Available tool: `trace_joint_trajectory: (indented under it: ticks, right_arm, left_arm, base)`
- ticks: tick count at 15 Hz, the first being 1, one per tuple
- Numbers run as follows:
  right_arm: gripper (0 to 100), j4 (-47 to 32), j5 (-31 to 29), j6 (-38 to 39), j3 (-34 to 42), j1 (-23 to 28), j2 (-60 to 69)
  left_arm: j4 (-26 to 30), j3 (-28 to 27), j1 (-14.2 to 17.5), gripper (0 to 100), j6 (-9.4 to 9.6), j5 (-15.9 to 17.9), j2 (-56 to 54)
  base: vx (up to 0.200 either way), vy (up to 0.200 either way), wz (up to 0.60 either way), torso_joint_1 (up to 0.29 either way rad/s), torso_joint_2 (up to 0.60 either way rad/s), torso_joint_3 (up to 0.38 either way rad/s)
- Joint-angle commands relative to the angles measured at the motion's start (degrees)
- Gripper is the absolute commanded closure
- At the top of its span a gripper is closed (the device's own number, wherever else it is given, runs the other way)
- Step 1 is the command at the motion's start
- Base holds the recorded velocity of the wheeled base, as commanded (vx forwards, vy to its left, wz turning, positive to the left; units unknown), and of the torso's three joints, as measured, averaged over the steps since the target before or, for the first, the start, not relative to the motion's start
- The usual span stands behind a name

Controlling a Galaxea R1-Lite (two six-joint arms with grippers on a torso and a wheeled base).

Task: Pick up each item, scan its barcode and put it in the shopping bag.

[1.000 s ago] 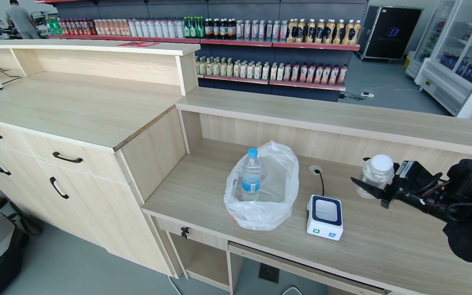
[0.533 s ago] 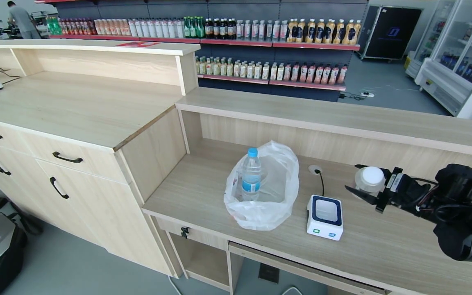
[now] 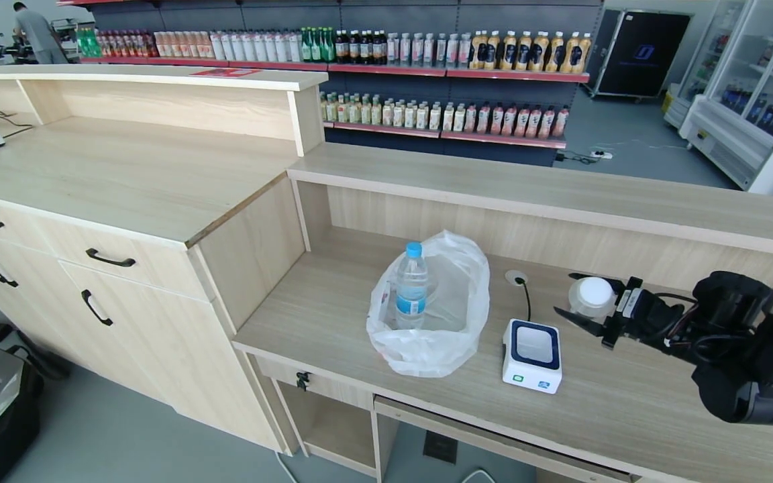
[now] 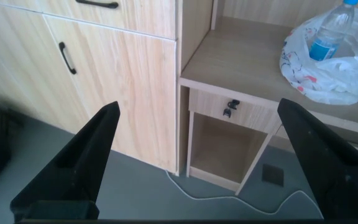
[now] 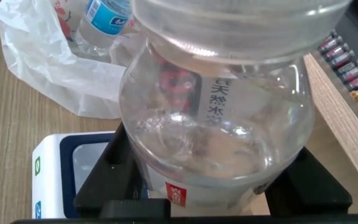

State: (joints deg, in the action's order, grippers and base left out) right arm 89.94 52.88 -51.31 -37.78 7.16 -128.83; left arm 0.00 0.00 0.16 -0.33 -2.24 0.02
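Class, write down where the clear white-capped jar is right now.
Head view, right side: the jar is held in the right gripper above the counter, just right of the scanner.

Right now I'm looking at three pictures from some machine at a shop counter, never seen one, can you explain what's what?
This is a two-armed robot. The wide picture is from a camera on its head; the other two are from cameras on its wrists. On the counter stands a white shopping bag with a water bottle upright inside, and beside it a white scanner. The right gripper is shut on a clear jar with a white lid, near the scanner. The left gripper is open and empty, held back, facing the cupboard and counter front.
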Motion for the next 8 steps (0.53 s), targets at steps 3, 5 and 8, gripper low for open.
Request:
trace_joint_trajectory:
  ticks: [3, 5, 8]
  right_arm:
    - [100, 0.06, 0.03, -0.11, -3.53, -1.62, -3.18]
    - [100, 0.06, 0.03, -0.11, -3.97, -1.79, -3.88]
    - [100, 0.06, 0.03, -0.19, -4.41, -2.15, -4.76]
  left_arm:
    - [0.00, 0.00, 0.02, 0, -0.02, -0.04, -0.02]
    - [0.00, 0.00, 0.02, 0, -0.02, -0.04, -0.02]
    - [0.00, 0.00, 0.02, 0, -0.02, -0.04, -0.02]
  base:
    - [0.000, 0.000, 0.00, 0.000, 0.00, 0.000]
    - [0.000, 0.000, 0.00, 0.000, 0.00, 0.000]
    - [0.000, 0.000, 0.00, 0.000, 0.00, 0.000]
